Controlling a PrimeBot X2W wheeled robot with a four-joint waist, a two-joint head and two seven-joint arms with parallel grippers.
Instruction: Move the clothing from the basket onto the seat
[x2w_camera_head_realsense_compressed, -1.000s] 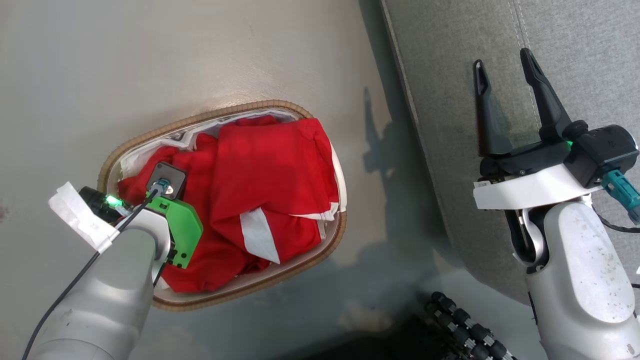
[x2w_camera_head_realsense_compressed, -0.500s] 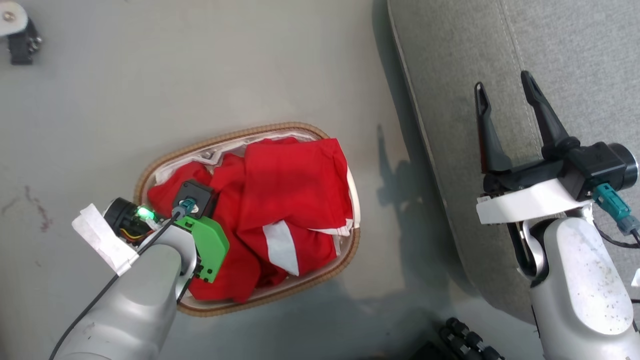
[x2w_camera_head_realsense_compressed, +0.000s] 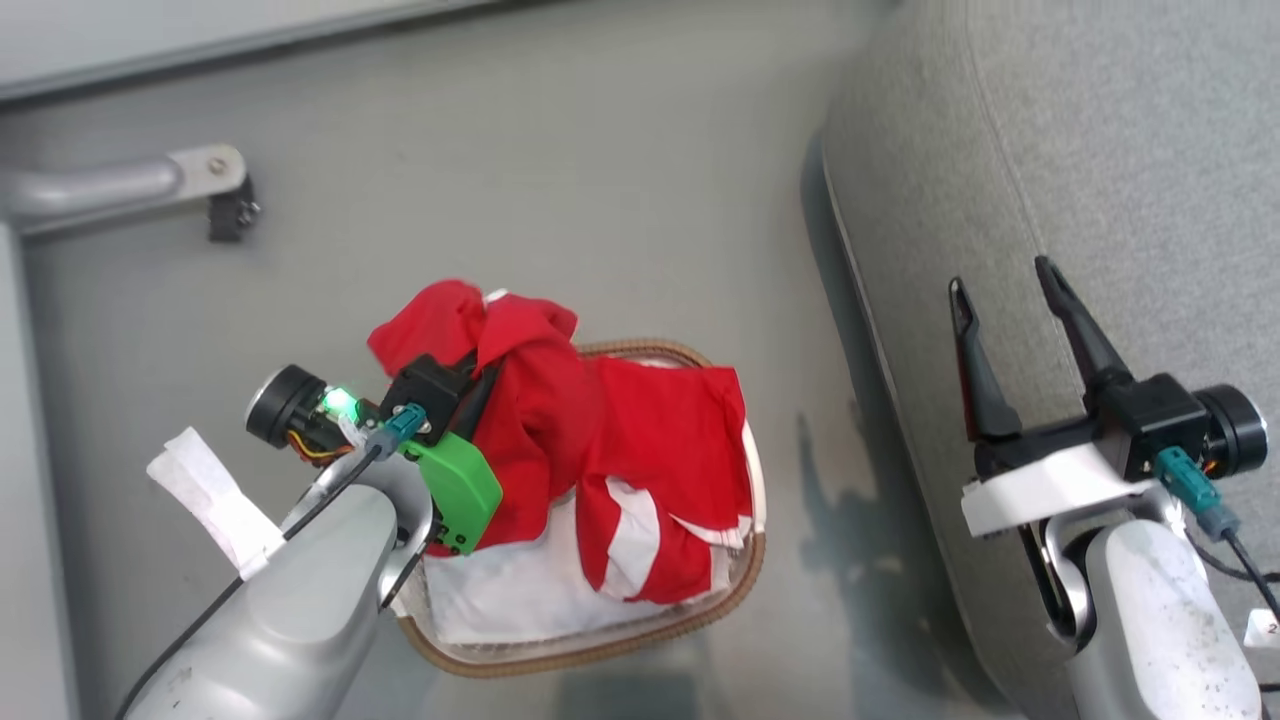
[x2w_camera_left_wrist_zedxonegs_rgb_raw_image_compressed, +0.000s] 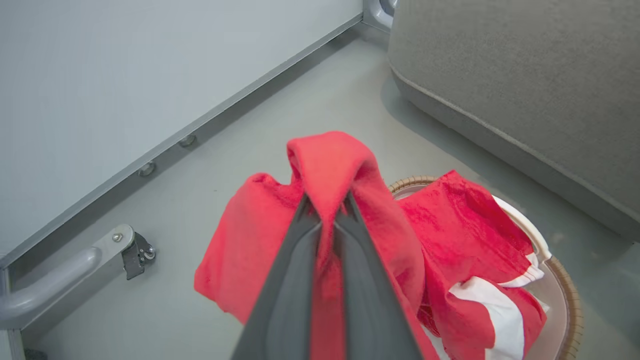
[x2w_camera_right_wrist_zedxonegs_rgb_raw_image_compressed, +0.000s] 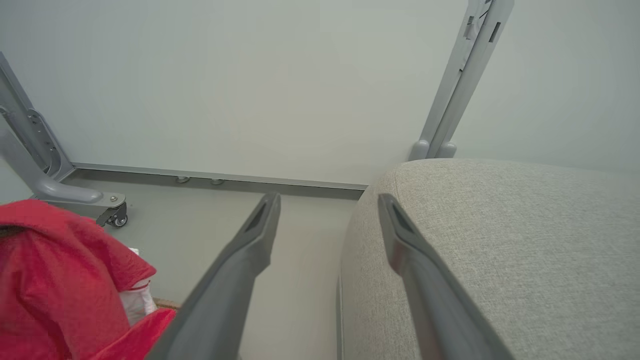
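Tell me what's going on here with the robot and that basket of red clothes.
The robot is emptying the basket onto the seat. Its left gripper is shut on the plain red garment and holds it raised, partly out of the basket. The striped garment lies in the basket on the white liner. The right gripper is open and empty over the seat's edge. No clothing lies on the part of the seat in view.
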